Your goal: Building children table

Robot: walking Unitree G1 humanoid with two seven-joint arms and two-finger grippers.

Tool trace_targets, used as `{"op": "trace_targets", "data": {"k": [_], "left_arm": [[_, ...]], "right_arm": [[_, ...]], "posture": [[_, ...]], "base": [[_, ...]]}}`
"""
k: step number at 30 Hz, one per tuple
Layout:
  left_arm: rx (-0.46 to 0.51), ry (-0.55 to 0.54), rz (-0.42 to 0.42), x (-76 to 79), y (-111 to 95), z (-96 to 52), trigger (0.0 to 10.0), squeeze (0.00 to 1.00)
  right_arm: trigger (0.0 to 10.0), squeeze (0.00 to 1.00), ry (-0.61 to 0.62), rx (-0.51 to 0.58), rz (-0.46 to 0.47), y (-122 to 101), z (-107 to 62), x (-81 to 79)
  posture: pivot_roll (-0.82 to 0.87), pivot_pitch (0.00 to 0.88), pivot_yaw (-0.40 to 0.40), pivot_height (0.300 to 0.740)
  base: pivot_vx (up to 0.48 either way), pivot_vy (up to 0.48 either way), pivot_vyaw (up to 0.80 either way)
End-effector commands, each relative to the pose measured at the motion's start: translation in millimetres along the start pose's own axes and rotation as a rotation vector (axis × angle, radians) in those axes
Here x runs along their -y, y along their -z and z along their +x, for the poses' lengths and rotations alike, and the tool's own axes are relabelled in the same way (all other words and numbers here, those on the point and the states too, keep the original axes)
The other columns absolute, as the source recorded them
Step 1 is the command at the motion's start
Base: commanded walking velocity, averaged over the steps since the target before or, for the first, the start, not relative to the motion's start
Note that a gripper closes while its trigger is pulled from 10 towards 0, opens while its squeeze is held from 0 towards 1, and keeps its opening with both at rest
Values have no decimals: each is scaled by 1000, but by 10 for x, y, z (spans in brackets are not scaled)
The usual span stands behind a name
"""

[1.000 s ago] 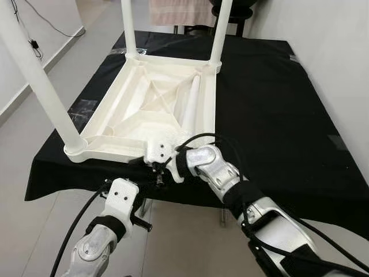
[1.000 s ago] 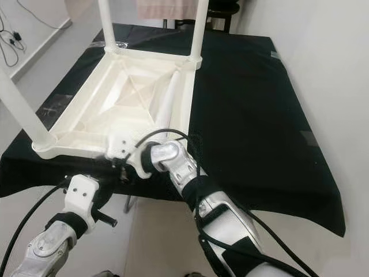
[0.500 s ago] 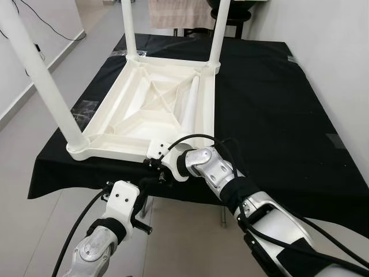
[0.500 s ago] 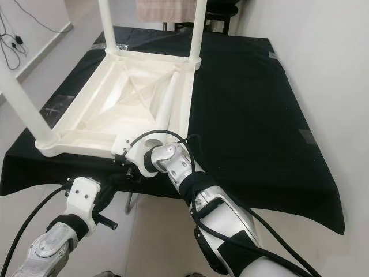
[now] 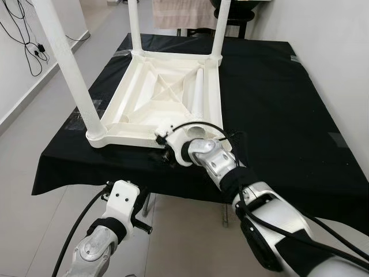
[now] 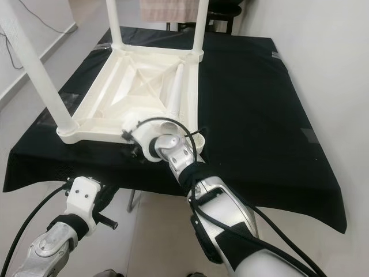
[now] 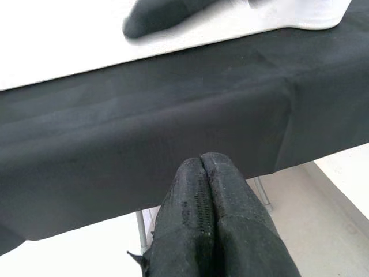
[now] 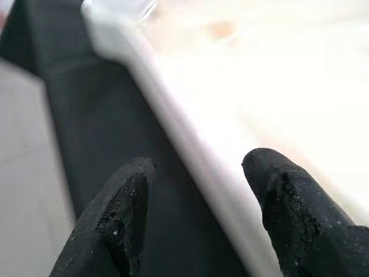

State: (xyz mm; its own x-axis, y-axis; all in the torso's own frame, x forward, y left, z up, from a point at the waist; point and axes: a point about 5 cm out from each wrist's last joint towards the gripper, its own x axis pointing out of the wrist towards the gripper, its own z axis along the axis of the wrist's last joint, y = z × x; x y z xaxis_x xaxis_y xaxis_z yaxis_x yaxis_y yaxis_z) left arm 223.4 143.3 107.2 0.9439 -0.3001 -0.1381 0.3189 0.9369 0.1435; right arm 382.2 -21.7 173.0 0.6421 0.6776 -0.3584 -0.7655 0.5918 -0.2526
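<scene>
Right pincer point(image 8: 196, 213) agape astride upturned table point(image 5: 167, 104) rim, left pincer point(image 7: 206, 167) closed, empty, below tablecloth point(image 5: 277, 104)

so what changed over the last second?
The right pincer moved forward to the upturned table's near edge, its fingers open astride the rim. The left pincer stayed shut below the black cloth's edge. The loose leg still lies inside the tabletop.

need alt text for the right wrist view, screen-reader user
The right claw is open, its two black fingers straddling the blurred white edge of the upturned children's table. Black tablecloth drapes below the edge, with pale floor beyond it.
</scene>
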Motion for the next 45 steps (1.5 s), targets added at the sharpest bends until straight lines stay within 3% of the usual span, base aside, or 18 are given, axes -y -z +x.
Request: {"op": "trace_targets", "data": {"k": [1, 9, 12, 13, 16, 18, 19, 20, 22, 23, 26, 28, 31, 39, 41, 42, 45], "left_arm": [[5, 0, 1, -2, -12, -4, 10000, 0], [5, -1, 2, -1, -7, 2, 10000, 0], [7, 0, 4, -7, -9, 8, 10000, 0], [7, 0, 4, -7, -9, 8, 10000, 0], [19, -5, 7, -32, -33, 32, 10000, 0], [19, -5, 7, -32, -33, 32, 10000, 0], [30, -12, 13, -55, -59, 61, 10000, 0], [30, -12, 13, -55, -59, 61, 10000, 0], [42, -29, 17, -88, -96, 114, 10000, 0], [42, -29, 17, -88, -96, 114, 10000, 0], [25, -39, 36, -91, -95, 157, 10000, 0], [25, -39, 36, -91, -95, 157, 10000, 0], [-12, -54, 36, -124, -65, 207, 10000, 0], [-14, -67, 51, -152, -68, 253, 10000, 0], [-10, -72, 50, -155, -75, 265, 10000, 0], [7, -80, 46, -157, -96, 285, 10000, 0], [37, -90, 42, -161, -130, 300, 10000, 0]], "right_arm": [[10000, 0, 2, 24, 22, -47, 13, -19], [10000, 0, -121, 118, 93, -45, -24, -99], [10000, 0, -181, 231, 129, -35, -161, -63], [10000, 0, -181, 231, 129, -35, -161, -63], [10000, 0, -168, 370, 200, -55, -347, 33], [10000, 0, -168, 370, 200, -55, -347, 33], [10000, 0, -106, 441, 256, -54, -462, 120], [10000, 0, -106, 441, 256, -54, -462, 120], [10000, 0, 18, 540, 338, -20, -683, 250], [10000, 0, 18, 540, 338, -20, -683, 250], [10000, 0, 172, 620, 428, 27, -935, 415], [10000, 0, 172, 620, 428, 27, -935, 415], [10000, 0, 206, 684, 471, 51, -1126, 456], [10000, 0, 273, 690, 482, 84, -1285, 447], [10000, 0, 345, 637, 466, 154, -1284, 482], [10000, 0, 464, 541, 451, 302, -1285, 538], [10000, 0, 532, 478, 457, 419, -1299, 565]], "posture": [[104, 119, -34, 740], [102, 116, -34, 740], [94, 112, -31, 740], [94, 112, -31, 740], [85, 111, -28, 740], [85, 111, -28, 740], [72, 108, -26, 740], [72, 108, -26, 740], [40, 106, -11, 740], [40, 106, -11, 740], [22, 104, 5, 740], [22, 104, 5, 740], [18, 101, 12, 740], [17, 97, 9, 740], [15, 93, 6, 740], [15, 92, 5, 740], [23, 89, 5, 740]], "base": [[0, 0, 0], [0, 0, 0], [0, 0, 0], [0, 0, 0], [0, 0, 0], [0, 0, 0], [0, 0, 0], [0, 0, 0], [0, 0, 0], [0, 0, 0], [0, 0, 0], [0, 0, 0], [0, 320, 0], [0, 480, 0], [0, 480, 0], [0, 480, 0], [0, 439, 0]]}}
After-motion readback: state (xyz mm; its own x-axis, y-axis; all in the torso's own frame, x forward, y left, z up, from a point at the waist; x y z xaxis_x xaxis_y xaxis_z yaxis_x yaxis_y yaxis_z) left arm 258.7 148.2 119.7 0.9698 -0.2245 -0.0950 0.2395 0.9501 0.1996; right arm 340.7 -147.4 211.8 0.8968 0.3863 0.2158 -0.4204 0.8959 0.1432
